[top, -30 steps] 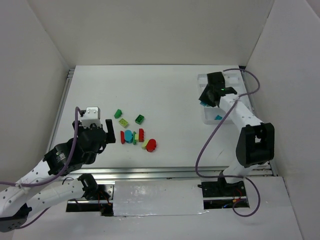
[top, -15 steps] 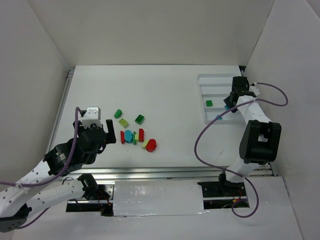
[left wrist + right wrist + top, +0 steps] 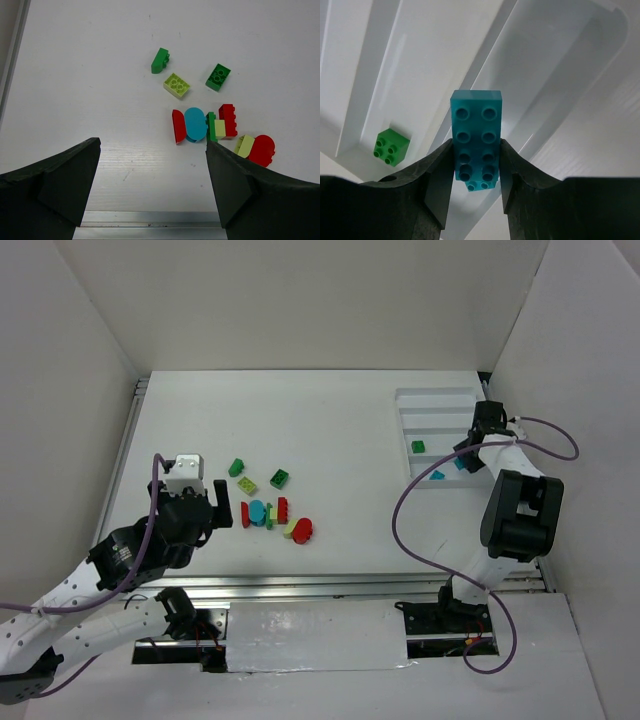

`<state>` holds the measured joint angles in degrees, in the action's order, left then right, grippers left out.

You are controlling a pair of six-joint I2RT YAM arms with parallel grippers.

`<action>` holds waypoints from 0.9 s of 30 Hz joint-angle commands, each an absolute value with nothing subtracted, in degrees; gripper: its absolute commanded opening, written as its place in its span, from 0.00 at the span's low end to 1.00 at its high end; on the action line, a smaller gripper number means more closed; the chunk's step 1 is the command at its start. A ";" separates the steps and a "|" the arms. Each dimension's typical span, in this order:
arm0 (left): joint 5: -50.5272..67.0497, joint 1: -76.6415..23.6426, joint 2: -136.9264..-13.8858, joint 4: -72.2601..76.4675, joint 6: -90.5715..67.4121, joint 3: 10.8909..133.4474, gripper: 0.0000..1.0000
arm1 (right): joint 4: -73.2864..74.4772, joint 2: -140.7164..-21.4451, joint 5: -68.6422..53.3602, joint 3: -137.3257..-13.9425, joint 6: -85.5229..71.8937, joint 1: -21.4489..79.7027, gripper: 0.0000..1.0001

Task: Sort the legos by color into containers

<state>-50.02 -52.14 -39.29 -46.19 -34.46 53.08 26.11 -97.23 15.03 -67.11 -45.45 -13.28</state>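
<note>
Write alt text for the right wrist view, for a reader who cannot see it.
The right gripper holds a long blue brick over a white tray of narrow compartments. A small green brick lies in a compartment to the lower left.

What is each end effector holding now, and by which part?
The right end effector grips a cyan-blue brick by its long sides, near one end. The left end effector is open and holds nothing.

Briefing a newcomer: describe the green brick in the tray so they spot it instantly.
Find the white tray at the far right of the table. One square green brick lies studs-up in a compartment. It is the tray's only green piece; its neighbours are cyan bricks.
</note>
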 commanded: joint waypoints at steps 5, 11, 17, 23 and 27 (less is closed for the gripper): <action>-49.92 -51.86 -39.20 -44.30 -33.22 52.82 0.99 | 24.35 -99.67 13.01 -69.35 -45.00 -13.01 0.62; -49.92 -51.86 -38.94 -44.30 -33.13 52.82 0.99 | 23.20 -96.95 12.75 -67.76 -44.56 -12.66 0.71; -52.20 -51.86 -38.94 -46.31 -35.50 53.35 1.00 | 24.08 -90.98 13.26 -68.38 -41.76 -7.31 0.73; -58.17 -51.59 -39.55 -52.18 -43.83 54.67 1.00 | 27.93 -85.43 16.35 -72.76 -33.94 15.70 0.74; -63.54 -49.93 -41.39 -61.32 -54.20 56.85 0.99 | 30.58 -88.24 18.28 -76.54 -33.31 32.73 0.74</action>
